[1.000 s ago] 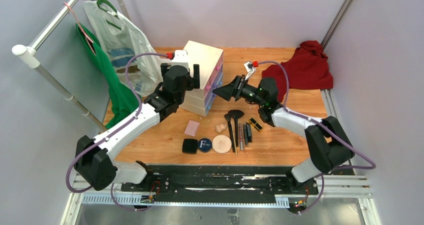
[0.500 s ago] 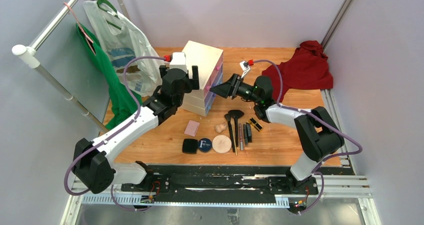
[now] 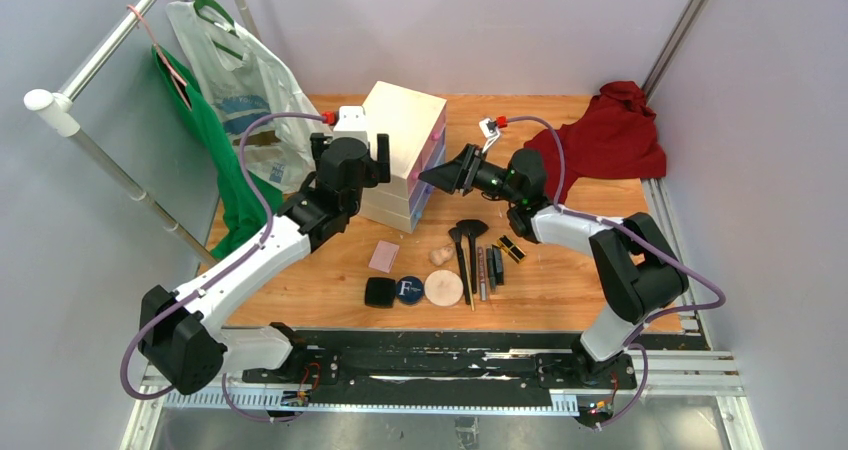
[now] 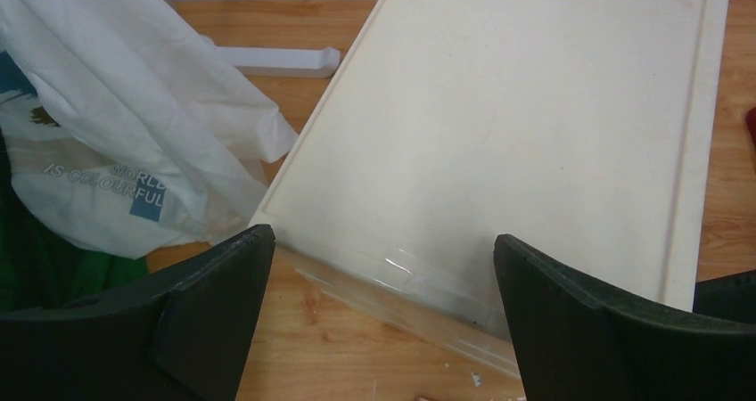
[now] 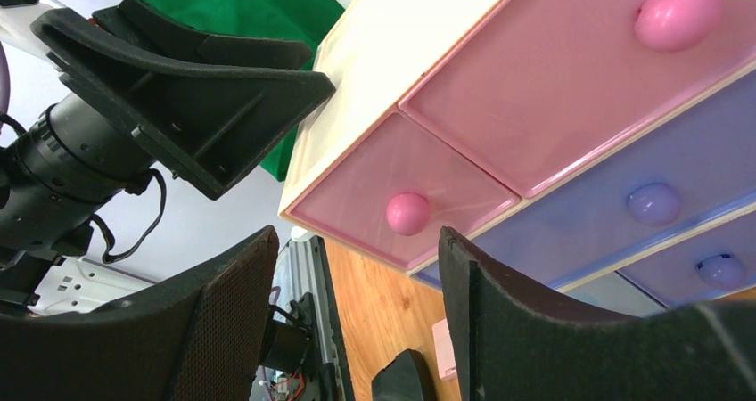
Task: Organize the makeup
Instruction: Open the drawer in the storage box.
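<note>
The open right end effector (image 5: 357, 236) is being brought nearer the chest's (image 3: 405, 120) pink knob (image 5: 409, 214); drawer (image 5: 343, 192) opening is being prepared, closing needed next.

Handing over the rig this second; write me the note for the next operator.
Left gripper: open, at the top of the cream chest, holding nothing.
Right gripper: open, jaws either side of the small pink drawer's knob, not yet gripping.
Makeup: all on the table in front of the chest: black compact, navy compact, puff, pink square, sponge, brush, pencils, lipstick.
Done: nothing stowed.
Left: open a drawer, put the items in.
</note>
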`<state>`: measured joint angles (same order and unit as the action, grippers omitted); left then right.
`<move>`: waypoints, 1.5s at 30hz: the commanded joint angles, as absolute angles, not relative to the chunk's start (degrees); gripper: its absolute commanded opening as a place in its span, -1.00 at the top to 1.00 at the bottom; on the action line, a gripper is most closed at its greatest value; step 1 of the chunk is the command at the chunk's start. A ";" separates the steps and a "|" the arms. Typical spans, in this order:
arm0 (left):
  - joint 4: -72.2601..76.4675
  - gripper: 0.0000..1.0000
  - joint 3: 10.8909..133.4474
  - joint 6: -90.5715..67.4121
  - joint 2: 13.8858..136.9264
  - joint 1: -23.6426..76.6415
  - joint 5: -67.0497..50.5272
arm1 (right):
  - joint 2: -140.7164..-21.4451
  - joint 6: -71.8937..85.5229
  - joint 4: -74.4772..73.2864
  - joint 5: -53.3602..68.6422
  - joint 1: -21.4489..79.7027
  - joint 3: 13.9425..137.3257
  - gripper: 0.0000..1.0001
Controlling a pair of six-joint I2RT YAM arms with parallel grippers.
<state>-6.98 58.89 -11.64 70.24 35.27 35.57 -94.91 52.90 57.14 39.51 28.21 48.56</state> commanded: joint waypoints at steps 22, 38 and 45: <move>-8.79 -0.96 61.49 -11.32 72.85 27.62 32.78 | -97.06 52.82 58.08 41.83 27.07 51.95 -0.28; -6.26 -0.41 56.08 -16.92 71.71 21.49 21.57 | -97.75 53.25 58.70 42.10 27.07 51.53 -0.25; -5.65 0.23 54.02 -18.16 69.77 20.90 18.12 | -97.61 53.48 59.18 42.19 27.07 51.25 -0.25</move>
